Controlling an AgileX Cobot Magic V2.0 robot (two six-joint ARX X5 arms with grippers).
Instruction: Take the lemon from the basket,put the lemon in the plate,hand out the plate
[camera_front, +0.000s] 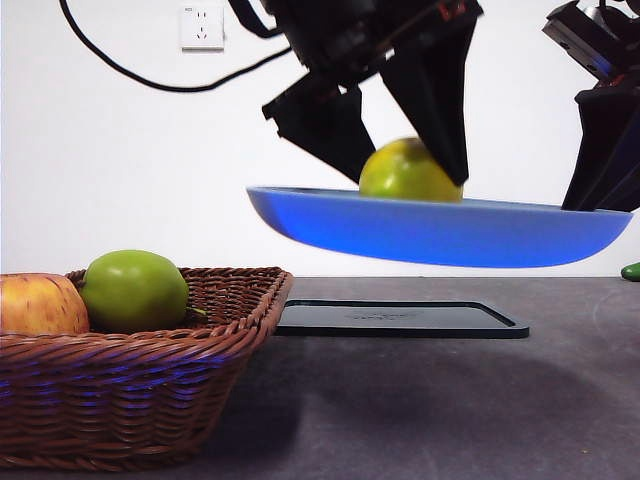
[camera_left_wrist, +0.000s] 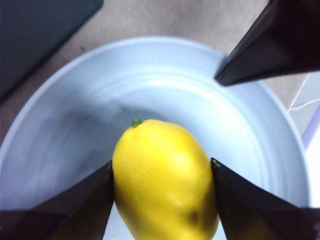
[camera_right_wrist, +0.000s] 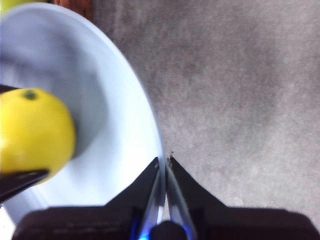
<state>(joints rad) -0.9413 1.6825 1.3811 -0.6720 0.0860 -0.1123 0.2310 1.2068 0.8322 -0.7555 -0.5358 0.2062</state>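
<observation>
the small oval yellow lemon (camera_front: 408, 171) sits in the round shallow matte blue plate (camera_front: 440, 232), which hangs in the air above the tabletop (camera_front: 450, 400), tilted a little with its left side higher in the front view. the left tool (camera_left_wrist: 162, 187) comes down from above with its two black jaws pressed against either side of the lemon, gripping it; in the left wrist view the fruit's small green stem end shows, and the pale bowl of the plate lies beneath it. the right tool (camera_right_wrist: 165, 165) is clamped narrowly on the plate's rim at the plate's right edge in the front view, one jaw on each face of the rim, carrying the plate off the tabletop.

under the plate, on the dark grey tabletop, lies a flat black rectangular tray (camera_front: 400, 319). to the left stands the brown woven wicker basket (camera_front: 150, 380) with a braided rim, holding a round green apple (camera_front: 134, 290) and, touching it at the far left, a red-yellow apple (camera_front: 38, 305). a white wall socket (camera_front: 201, 27) shows on the wall behind, and the left arm's black cable hangs in front of it.
</observation>
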